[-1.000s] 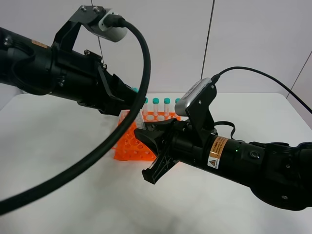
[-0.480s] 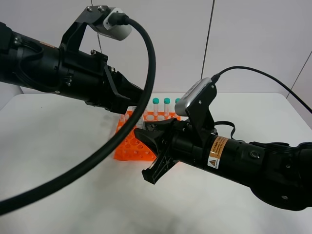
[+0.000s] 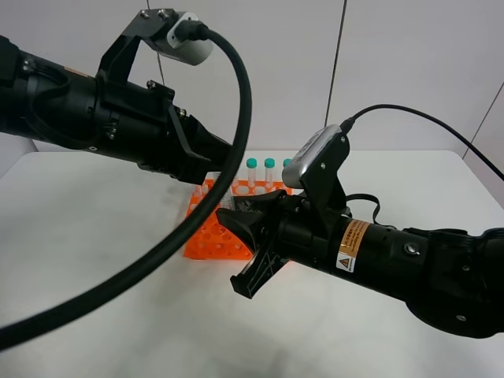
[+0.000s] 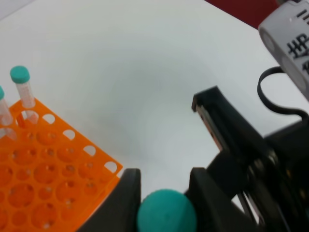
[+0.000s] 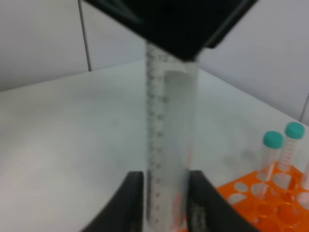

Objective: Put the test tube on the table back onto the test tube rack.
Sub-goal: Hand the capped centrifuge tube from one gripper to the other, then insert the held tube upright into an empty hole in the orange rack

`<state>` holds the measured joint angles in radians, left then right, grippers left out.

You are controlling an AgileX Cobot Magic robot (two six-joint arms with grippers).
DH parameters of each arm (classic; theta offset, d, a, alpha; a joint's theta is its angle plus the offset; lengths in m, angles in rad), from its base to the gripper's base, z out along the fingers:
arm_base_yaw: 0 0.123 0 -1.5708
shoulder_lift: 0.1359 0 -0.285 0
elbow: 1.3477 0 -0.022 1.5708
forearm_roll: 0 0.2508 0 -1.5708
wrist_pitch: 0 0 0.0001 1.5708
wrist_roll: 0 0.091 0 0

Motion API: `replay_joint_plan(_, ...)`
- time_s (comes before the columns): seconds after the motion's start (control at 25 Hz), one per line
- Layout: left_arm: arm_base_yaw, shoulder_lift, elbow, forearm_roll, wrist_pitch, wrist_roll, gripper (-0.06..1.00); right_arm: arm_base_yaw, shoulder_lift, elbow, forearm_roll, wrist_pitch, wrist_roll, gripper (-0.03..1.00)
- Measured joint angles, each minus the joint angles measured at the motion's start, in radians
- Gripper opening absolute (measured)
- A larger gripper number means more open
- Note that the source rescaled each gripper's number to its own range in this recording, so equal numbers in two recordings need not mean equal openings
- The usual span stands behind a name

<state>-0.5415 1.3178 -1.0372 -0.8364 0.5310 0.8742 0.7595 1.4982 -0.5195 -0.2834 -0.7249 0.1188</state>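
The test tube [image 5: 169, 121] hangs upright above the table [image 3: 94, 236], near the orange test tube rack [image 3: 209, 236]. My left gripper [image 4: 166, 200] is shut on its upper end, with the teal cap [image 4: 166, 215] between the fingers. In the right wrist view that gripper is the black shape [image 5: 178, 29] over the tube. My right gripper [image 5: 166, 208] flanks the tube's lower part very closely; I cannot tell whether its fingers press on it. In the exterior view the left gripper [image 3: 220, 165] sits above the right gripper [image 3: 236, 248], and the tube between them is mostly hidden.
Other teal-capped tubes [image 3: 252, 169] stand along the rack's far row, with two [image 5: 273, 145] in the right wrist view and one [image 4: 21, 82] at the rack's corner [image 4: 43, 183]. A thick black cable [image 3: 228, 102] sweeps across the left foreground.
My left gripper has moved right onto the tube's top and shut on it. The right arm has barely moved.
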Motion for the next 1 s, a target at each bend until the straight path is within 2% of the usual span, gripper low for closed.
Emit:
replay_joint_plan(0.08, 0.000, 0.000, 0.000, -0.006, -0.010, 0.000, 0.00, 0.000, 0.000, 0.000, -0.011, 0.000, 0.000, 0.74)
replay_joint_plan(0.16, 0.000, 0.000, 0.000, -0.009, -0.027, 0.000, 0.00, 0.000, 0.000, 0.000, -0.002, 0.001, 0.000, 0.92)
replay_joint_plan(0.2, 0.000, 0.000, 0.000, -0.009, -0.032, 0.000, 0.00, 0.000, 0.000, 0.000, 0.004, 0.001, 0.000, 0.97)
replay_joint_plan(0.28, 0.000, 0.000, 0.000, -0.010, -0.040, 0.000, 0.00, 0.000, 0.000, 0.000, 0.016, 0.003, -0.010, 1.00)
replay_joint_plan(0.4, 0.000, 0.000, 0.000, -0.011, -0.075, 0.000, 0.00, 0.000, 0.000, 0.000, 0.051, 0.025, -0.037, 1.00)
replay_joint_plan(0.72, 0.046, 0.000, 0.000, -0.014, -0.124, -0.001, 0.00, 0.000, 0.000, 0.000, 0.106, 0.162, -0.084, 1.00)
replay_joint_plan(0.84, 0.046, 0.000, 0.000, -0.014, -0.127, -0.001, 0.00, -0.015, 0.000, 0.000, 0.199, 0.194, -0.144, 1.00)
replay_joint_plan(1.0, 0.046, 0.000, 0.000, -0.014, -0.127, 0.000, 0.00, -0.089, 0.000, 0.000, 0.328, 0.239, -0.201, 1.00)
